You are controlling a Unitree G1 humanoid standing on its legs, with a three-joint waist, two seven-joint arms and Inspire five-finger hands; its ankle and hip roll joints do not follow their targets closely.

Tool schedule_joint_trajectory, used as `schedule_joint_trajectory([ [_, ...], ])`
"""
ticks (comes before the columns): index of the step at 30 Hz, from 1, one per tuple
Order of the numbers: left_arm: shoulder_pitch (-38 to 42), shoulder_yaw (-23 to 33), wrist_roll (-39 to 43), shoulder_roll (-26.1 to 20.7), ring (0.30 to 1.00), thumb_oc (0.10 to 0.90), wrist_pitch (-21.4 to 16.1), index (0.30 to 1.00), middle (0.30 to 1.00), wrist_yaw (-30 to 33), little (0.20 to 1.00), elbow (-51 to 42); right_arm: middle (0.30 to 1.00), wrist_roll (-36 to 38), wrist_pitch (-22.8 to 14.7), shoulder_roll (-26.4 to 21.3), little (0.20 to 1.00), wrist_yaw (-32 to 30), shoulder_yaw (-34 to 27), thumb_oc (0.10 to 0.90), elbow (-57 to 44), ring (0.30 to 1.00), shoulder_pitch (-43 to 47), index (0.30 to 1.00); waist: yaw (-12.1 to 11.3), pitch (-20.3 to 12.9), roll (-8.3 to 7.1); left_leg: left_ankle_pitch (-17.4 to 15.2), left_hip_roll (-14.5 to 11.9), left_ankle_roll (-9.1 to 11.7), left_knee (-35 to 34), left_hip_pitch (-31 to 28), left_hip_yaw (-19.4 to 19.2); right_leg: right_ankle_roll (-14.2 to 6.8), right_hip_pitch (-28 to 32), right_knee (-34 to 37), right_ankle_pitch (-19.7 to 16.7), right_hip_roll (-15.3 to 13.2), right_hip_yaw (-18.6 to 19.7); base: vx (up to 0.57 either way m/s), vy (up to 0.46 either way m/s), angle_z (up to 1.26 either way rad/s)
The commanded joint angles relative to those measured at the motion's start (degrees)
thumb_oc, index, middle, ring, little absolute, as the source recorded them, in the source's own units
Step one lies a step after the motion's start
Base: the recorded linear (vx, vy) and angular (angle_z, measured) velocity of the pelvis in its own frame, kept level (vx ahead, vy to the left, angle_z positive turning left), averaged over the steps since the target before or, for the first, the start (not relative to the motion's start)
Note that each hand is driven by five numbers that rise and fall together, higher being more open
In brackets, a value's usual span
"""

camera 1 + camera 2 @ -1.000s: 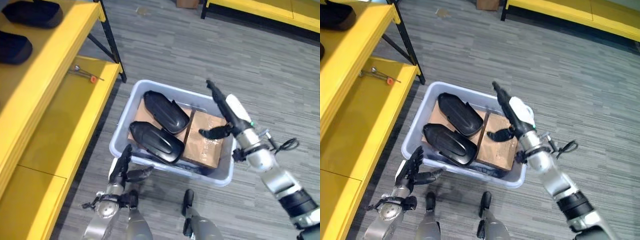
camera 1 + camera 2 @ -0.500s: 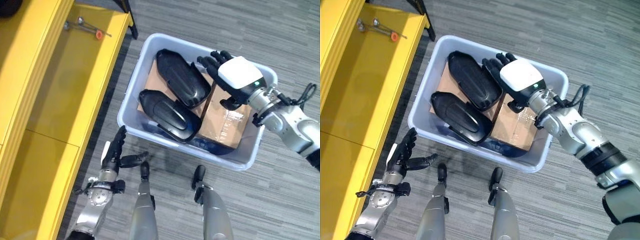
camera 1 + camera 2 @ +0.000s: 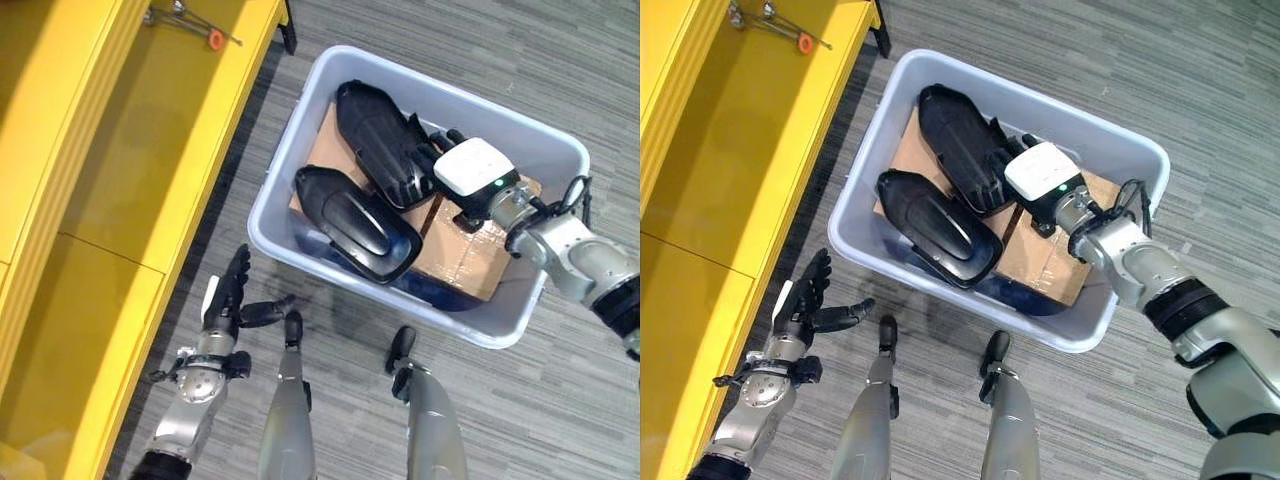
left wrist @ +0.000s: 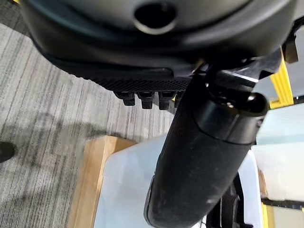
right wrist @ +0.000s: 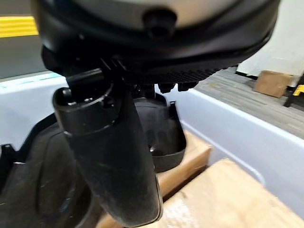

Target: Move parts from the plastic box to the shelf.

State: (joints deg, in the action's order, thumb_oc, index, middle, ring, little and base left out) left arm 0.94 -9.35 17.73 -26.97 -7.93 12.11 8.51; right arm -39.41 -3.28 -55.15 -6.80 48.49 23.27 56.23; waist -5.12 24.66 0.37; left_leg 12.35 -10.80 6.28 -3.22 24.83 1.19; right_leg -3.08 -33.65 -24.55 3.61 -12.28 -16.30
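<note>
Reach step: right hand [image 3: 470, 172], fingers straight and empty, over upper part [image 3: 380, 145] in box [image 3: 530, 150], frame centre. Left hand [image 3: 228, 305] open, lower left. Next, probably grip the part.

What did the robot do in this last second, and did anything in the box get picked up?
The right hand has come down from above the plastic box into it, and its fingers are now just above the farther black part; a grasp cannot be confirmed. The camera also shifted. The nearer black part and the cardboard stayed as they were; the open left hand by the shelf moved down a little.
</note>
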Motion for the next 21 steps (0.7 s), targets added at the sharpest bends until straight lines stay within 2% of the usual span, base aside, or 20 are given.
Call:
schedule_joint_trajectory([
  [1,0.63,0.99,0.14,-2.47,1.000,0.900,-5.04,1.000,1.000,2.25,1.000,-4.66,1.000,-1.29,2.08,-1.60,1.000,-5.39,-0.20,0.900,1.74,1.000,10.33,1.000,-1.23,0.42,-1.08,-0.03,-3.93,3.79,-1.78,-5.77,0.04,-4.04,3.65,7.91,-6.30,-1.54,0.99,-0.01,0.001,0.16],
  [11,1.24,0.89,0.46,-1.90,1.000,0.900,-5.47,1.000,1.000,3.53,1.000,-4.04,1.000,0.14,3.41,0.61,1.000,-6.83,-0.75,0.900,4.22,1.000,12.03,1.000,-2.30,2.07,-0.65,0.69,-3.51,4.17,-1.78,-3.36,0.85,-4.04,2.25,7.52,-6.32,-2.18,-0.03,0.00,0.002,0.06],
  [21,2.31,0.96,0.94,-1.39,1.000,0.900,-6.11,1.000,1.000,5.17,1.000,-3.88,1.000,2.10,4.93,1.89,1.000,-8.40,-0.20,0.900,11.55,1.000,13.87,1.000,-3.21,4.51,0.34,0.85,-2.77,4.35,-1.78,-0.74,1.55,-4.06,-0.71,6.01,-5.74,-3.33,-0.35,0.00,0.005,0.05],
])
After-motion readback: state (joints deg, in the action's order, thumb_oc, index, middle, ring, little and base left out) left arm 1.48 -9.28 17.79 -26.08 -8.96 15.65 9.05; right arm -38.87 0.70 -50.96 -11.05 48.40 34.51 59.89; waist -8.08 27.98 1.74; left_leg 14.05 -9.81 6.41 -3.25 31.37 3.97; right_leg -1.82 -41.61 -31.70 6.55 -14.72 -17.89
